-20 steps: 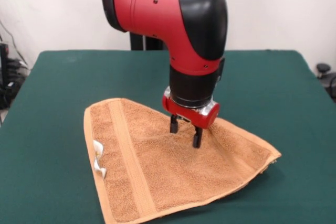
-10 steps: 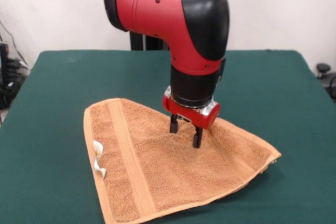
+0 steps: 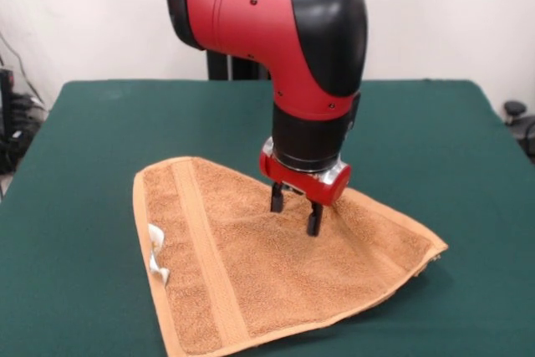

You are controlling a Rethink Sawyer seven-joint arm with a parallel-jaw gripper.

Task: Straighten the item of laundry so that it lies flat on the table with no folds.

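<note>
The item of laundry (image 3: pixel 251 265), an orange-tan terry towel, lies on the dark green table (image 3: pixel 84 123) folded into a rough triangle. A woven band runs down its left part and a white tag (image 3: pixel 156 255) sticks out at its left edge. Its right corner (image 3: pixel 430 252) is doubled over. My gripper (image 3: pixel 294 210) hangs from the red and black arm just over the towel's far folded edge. It is open, its two black fingers apart and nothing between them. The right fingertip (image 3: pixel 313 225) is at or almost on the cloth.
Green tabletop spreads on all sides of the towel, widest behind and to the right. A dark object (image 3: pixel 514 110) stands beyond the table's right edge, and cables hang off the left edge (image 3: pixel 12 114).
The arm has shifted very slightly to the right. The gripper and the towel look unchanged.
</note>
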